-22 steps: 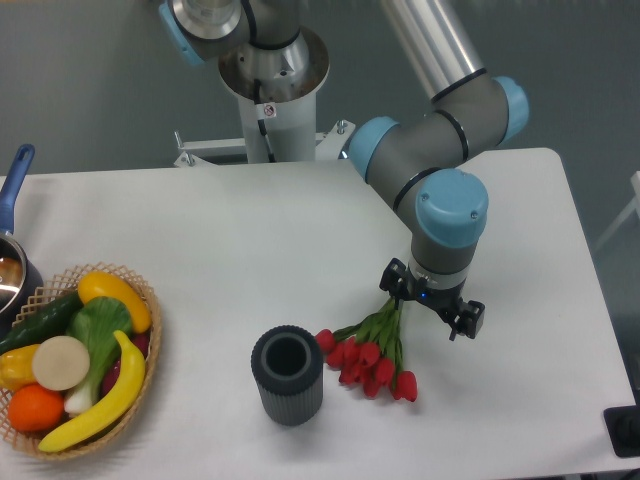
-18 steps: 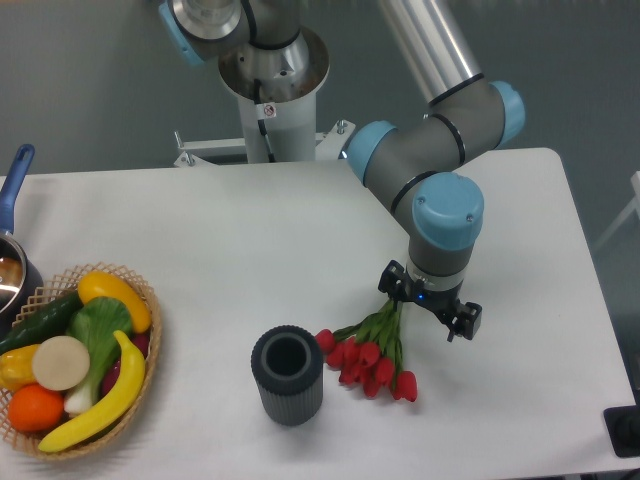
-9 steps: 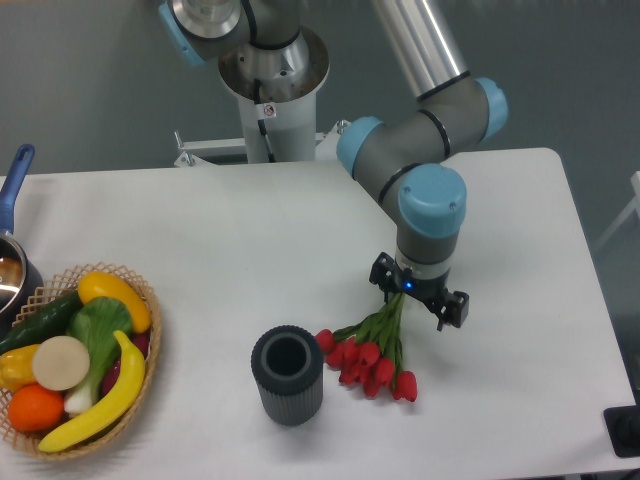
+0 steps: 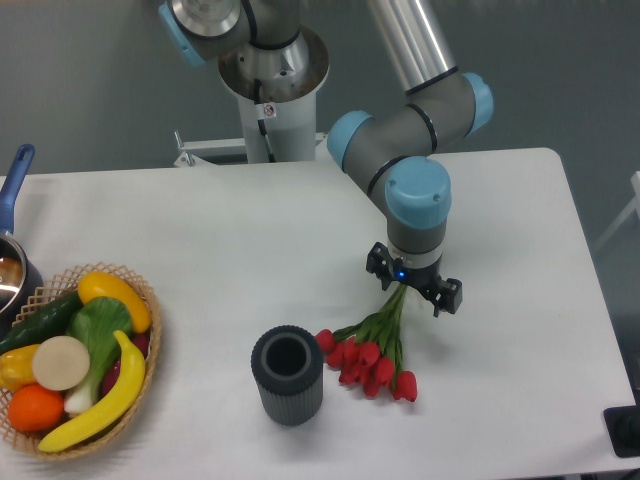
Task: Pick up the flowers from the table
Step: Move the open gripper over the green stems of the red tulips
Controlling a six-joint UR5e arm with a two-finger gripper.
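Note:
The flowers (image 4: 368, 358), a small bunch of red tulip buds with green stems, lie flat on the white table (image 4: 250, 230), just right of the dark cup. The buds point toward the front edge and the stems run up and to the right. My gripper (image 4: 411, 285) points straight down over the stem ends, which pass under it. Its two black fingers (image 4: 447, 297) stand wide apart on either side of the stems, so it is open. The fingertips are in view just below the wrist.
A ribbed dark grey cup (image 4: 287, 375) stands upright just left of the buds. A wicker basket of fruit and vegetables (image 4: 75, 352) sits at the front left. A pot with a blue handle (image 4: 14, 200) is at the left edge. The arm's base (image 4: 270, 90) stands at the back.
The gripper has moved up and to the left along the stems, from beside the bunch to over the stem ends. The flowers have not moved.

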